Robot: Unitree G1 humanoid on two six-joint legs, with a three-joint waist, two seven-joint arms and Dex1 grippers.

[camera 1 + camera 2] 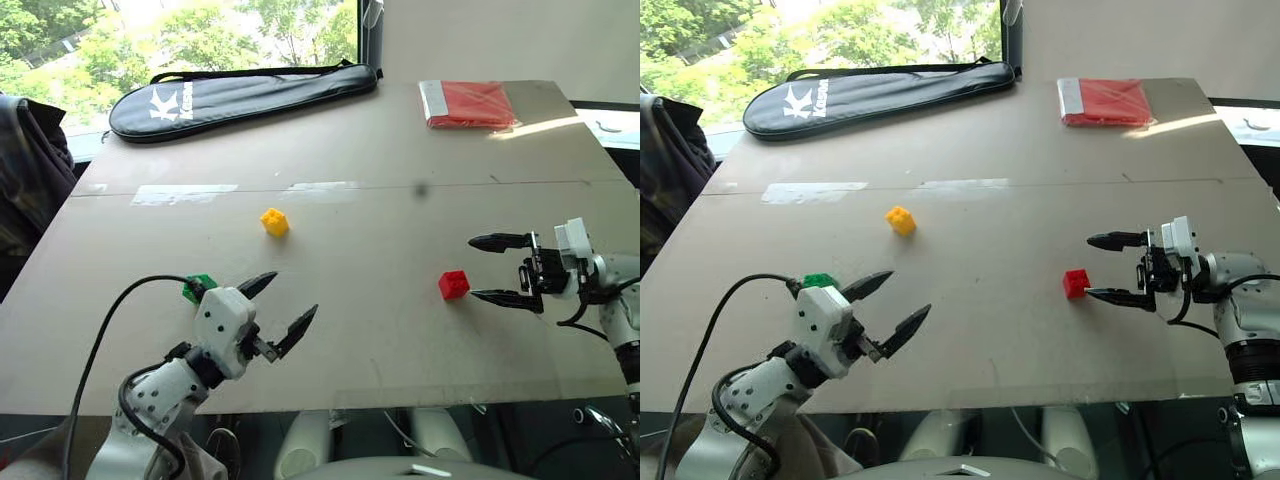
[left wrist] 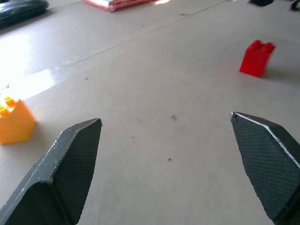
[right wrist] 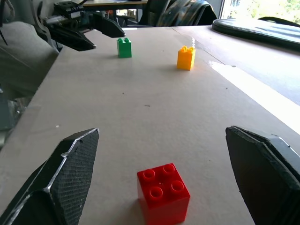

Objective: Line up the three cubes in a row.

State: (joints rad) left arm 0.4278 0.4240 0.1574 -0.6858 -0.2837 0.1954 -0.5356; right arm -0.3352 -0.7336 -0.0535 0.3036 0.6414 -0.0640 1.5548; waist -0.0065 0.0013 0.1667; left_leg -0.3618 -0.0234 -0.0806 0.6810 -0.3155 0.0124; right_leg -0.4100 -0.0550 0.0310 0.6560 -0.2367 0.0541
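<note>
- Cubes: red cube (image 1: 453,284) on the table (image 1: 400,340), right of centre; yellow cube (image 1: 274,221) farther back, near the middle; green cube (image 1: 199,288) at the near left. All three stand apart, not in a line.
- Right gripper (image 1: 498,270): fingers spread wide, empty, pointing left across the table, just beside the red cube. No contact seen.
- Left gripper (image 1: 285,305): fingers spread wide, empty, above the near left of the table. Green cube sits just behind its white body.
- Right wrist view: red cube (image 3: 163,192) between the open fingers, studs up, clear of both; green (image 3: 124,47) and yellow (image 3: 185,57) beyond it, left gripper past the green.
- Left wrist view: bare table between the fingers; yellow to one side, red to the other.
- Head views show the far edge: black racket bag (image 1: 240,95), red packet (image 1: 468,103).
</note>
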